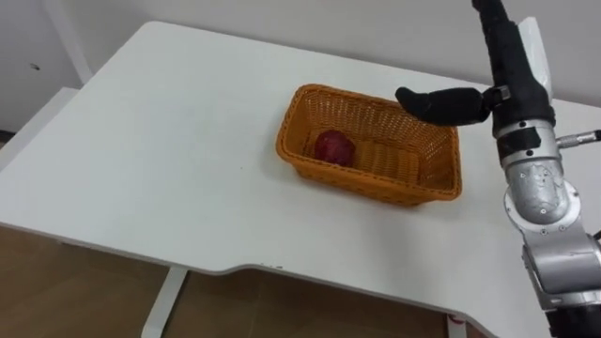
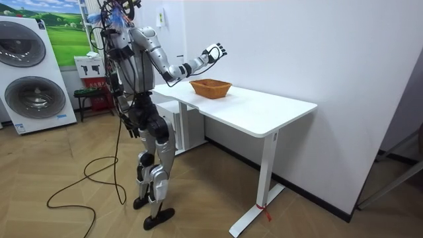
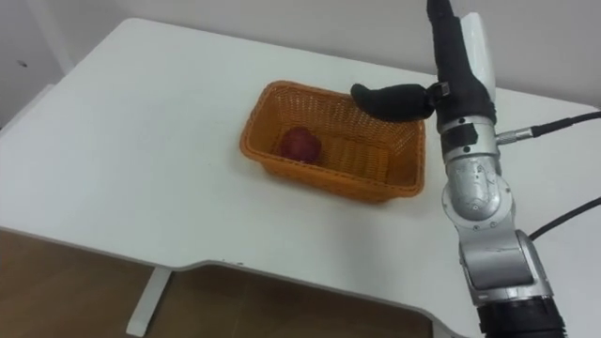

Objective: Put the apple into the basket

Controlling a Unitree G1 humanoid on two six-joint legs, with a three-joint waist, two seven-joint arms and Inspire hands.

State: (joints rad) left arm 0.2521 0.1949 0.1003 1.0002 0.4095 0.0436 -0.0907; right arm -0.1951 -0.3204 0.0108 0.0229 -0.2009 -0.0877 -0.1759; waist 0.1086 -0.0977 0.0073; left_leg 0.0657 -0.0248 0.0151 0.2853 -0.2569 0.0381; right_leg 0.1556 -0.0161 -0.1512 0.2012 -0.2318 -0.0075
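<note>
Left eye view, apple point(image 1: 334, 147) in basket point(image 1: 439, 184) on table point(image 1: 160, 150), right hand point(image 1: 512, 70) raised nearby

No legible text, numbers or signs. Marks on white box point(image 2: 88, 67), upper left of room view: too small to read.

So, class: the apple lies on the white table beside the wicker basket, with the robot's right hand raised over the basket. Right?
No: the left eye view shows the apple inside the wicker basket, not beside it. The right hand is raised over the basket.
</note>
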